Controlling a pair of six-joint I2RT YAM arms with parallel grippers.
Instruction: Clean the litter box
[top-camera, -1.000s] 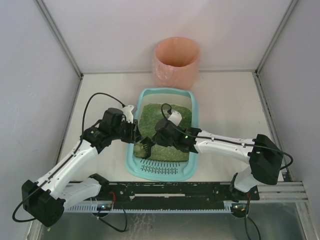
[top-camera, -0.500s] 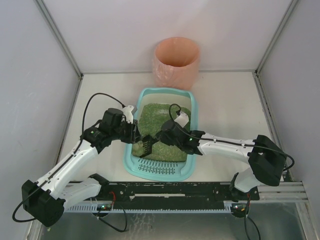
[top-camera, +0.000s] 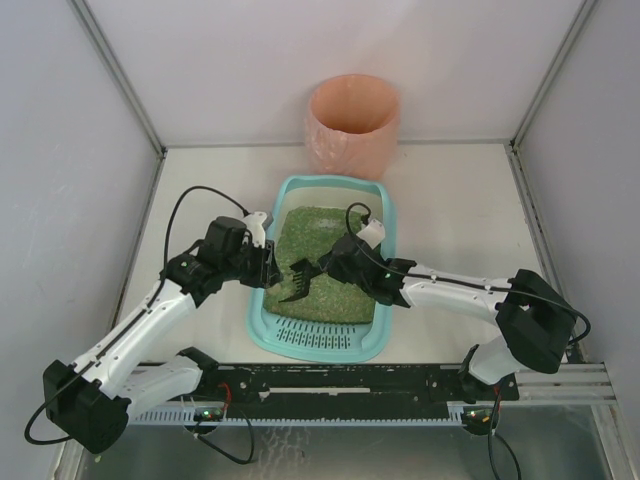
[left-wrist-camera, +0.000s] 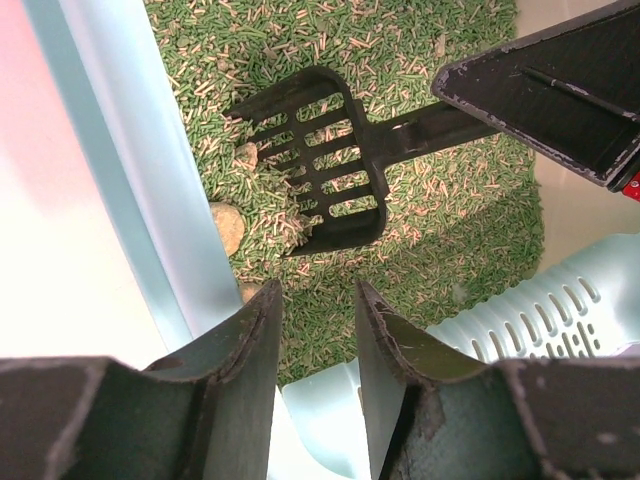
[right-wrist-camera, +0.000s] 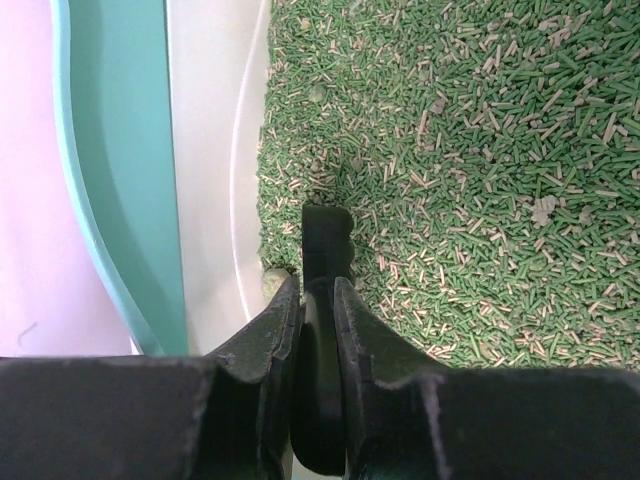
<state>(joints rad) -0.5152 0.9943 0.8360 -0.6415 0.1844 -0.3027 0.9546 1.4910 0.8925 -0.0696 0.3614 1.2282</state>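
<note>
The teal litter box (top-camera: 266, 330) lies mid-table, filled with green-brown granules (top-camera: 335, 240), its slotted grate (top-camera: 320, 340) at the near end. My left gripper (top-camera: 268, 268) sits at the box's left rim; in the left wrist view (left-wrist-camera: 318, 290) its jaws stand part open over the granules just inside the pale teal wall (left-wrist-camera: 330, 420). My right gripper (top-camera: 335, 265) is shut on the handle of the black slotted scoop (top-camera: 300, 280), also in the right wrist view (right-wrist-camera: 317, 285). The scoop (left-wrist-camera: 315, 165) is tilted just over the granules and holds some. A brown lump (left-wrist-camera: 228, 226) lies by the left wall.
A round pink-orange bin (top-camera: 353, 125) stands behind the litter box at the back wall. White enclosure walls close in the table on the left, right and back. The arms' base rail (top-camera: 340, 380) runs along the near edge.
The right gripper has moved right and a little back, turning the scoop. The scoop's head has risen from lying flat in the granules to a tilted pose. The left gripper has stayed put.
</note>
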